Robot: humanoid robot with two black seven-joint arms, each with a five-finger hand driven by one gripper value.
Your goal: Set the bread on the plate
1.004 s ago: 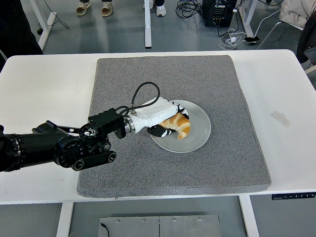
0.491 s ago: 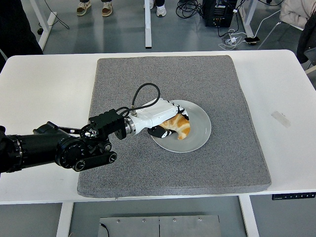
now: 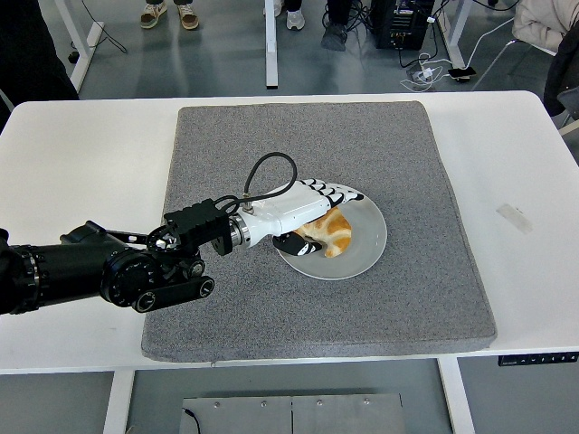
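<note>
Opening since before: left hand (image 3: 312, 210) | bread (image 3: 331, 232) on plate (image 3: 364, 254)

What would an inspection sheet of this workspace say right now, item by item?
Surface: white table with a grey mat covering its middle.
Job's things: bread lying on the plate, which sits on the mat.
Clutter: a small pale strip on the table's right side.
Hands: left hand over the plate's left part, fingers spread above the bread, thumb beside it; right hand not in view.
Cables: black cable looping above the left wrist; more cables on the floor.
Surroundings: grey floor, table legs, people's feet at the top.
</note>
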